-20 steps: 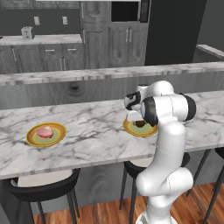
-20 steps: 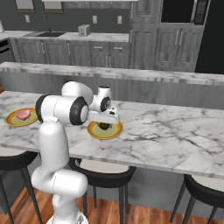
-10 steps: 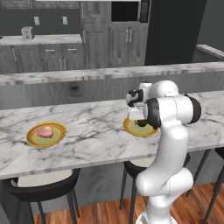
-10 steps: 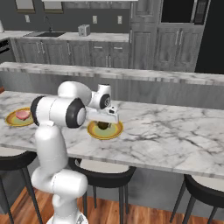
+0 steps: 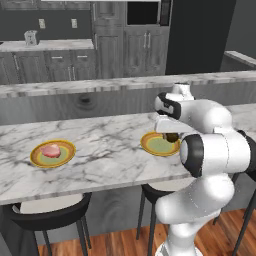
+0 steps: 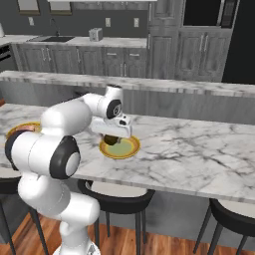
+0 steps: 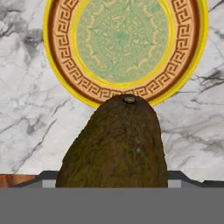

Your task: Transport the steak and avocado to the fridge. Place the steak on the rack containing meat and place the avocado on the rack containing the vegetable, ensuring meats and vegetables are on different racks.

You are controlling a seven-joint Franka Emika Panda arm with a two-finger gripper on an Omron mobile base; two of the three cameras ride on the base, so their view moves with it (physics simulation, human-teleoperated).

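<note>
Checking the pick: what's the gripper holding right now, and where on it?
The avocado, lifted above its plate. The gripper holds it across its wide body; the finger contact itself is hidden.

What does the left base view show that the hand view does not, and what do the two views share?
Left base view alone: a second plate far to the left on the marble counter, carrying the pink steak, plus the dark cupboards behind. Hand view alone: the Greek-key ring and green centre pattern of the nearer plate, and the stem scar on the avocado. Both share: that plate, the avocado above it in the gripper, and the marble.
</note>
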